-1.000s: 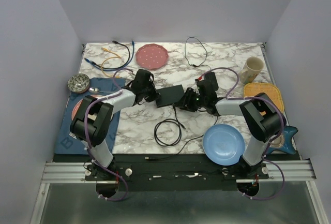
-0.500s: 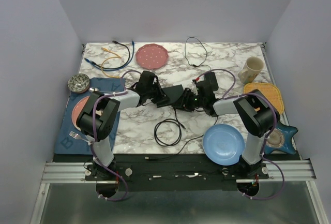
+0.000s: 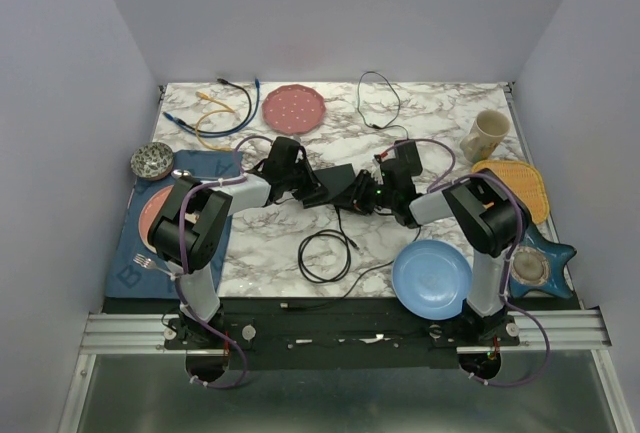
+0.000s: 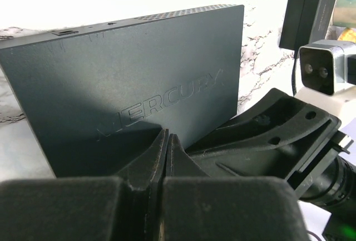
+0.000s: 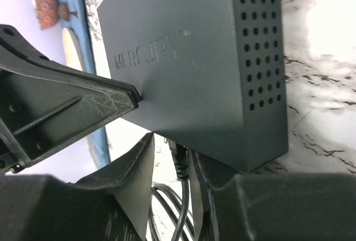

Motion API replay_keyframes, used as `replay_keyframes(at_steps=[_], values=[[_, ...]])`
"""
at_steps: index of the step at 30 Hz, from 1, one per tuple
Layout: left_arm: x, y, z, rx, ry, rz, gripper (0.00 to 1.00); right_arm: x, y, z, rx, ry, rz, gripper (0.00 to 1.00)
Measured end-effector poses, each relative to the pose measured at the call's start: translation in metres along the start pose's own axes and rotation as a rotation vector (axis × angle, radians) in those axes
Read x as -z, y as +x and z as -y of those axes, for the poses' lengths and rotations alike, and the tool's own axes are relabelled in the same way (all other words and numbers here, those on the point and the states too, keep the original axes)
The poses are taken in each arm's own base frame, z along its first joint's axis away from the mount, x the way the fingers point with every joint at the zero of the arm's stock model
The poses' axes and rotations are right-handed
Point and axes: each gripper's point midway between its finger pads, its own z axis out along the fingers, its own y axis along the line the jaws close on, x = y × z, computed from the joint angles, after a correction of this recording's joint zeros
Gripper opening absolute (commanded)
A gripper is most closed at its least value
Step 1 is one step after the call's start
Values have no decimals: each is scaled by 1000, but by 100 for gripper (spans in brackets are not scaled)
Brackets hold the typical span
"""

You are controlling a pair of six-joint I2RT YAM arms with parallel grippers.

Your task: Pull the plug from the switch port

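The switch [image 3: 340, 187] is a flat black box marked MERCURY in the middle of the marble table; it also shows in the left wrist view [image 4: 133, 74] and the right wrist view [image 5: 189, 57]. My left gripper [image 3: 312, 189] is shut, and its fingertips [image 4: 167, 136] rest on the switch's top face. My right gripper [image 3: 366, 196] is open at the switch's near edge. Its jaws stand either side of a black plug [image 5: 181, 160] seated in a port, with the right finger close beside it. The plug's black cable [image 3: 325, 253] coils towards the front.
A pink plate [image 3: 294, 107], coloured cables [image 3: 215, 113] and a thin black cable [image 3: 378, 98] lie at the back. A mug [image 3: 487, 133] and yellow mat [image 3: 512, 183] are at the right, a blue plate [image 3: 431, 278] at the front right, and a bowl [image 3: 152, 160] and blue mat [image 3: 150, 253] at the left.
My left gripper has moved right onto the switch's top, and the switch has stayed as it was. The right gripper has shifted a little at the switch's edge.
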Motion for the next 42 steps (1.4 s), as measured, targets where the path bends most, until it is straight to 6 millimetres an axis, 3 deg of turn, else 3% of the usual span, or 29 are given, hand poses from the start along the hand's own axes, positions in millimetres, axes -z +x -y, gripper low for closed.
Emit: replay_keyframes(at_steps=[10, 21, 25, 33, 42], values=[[0, 0, 0, -2, 4, 1, 0, 4, -3, 6, -70, -54, 13, 31], [-1, 0, 0, -3, 9, 2, 0, 4, -3, 7, -72, -54, 7, 31], [-1, 0, 0, -3, 10, 2, 0, 3, -3, 6, -74, -52, 2, 14], [-2, 0, 1, -5, 18, 5, 0, 4, -2, 6, -78, -52, -13, 0], [6, 11, -1, 10, 36, -9, 0, 5, -1, 7, -42, -55, -19, 0]])
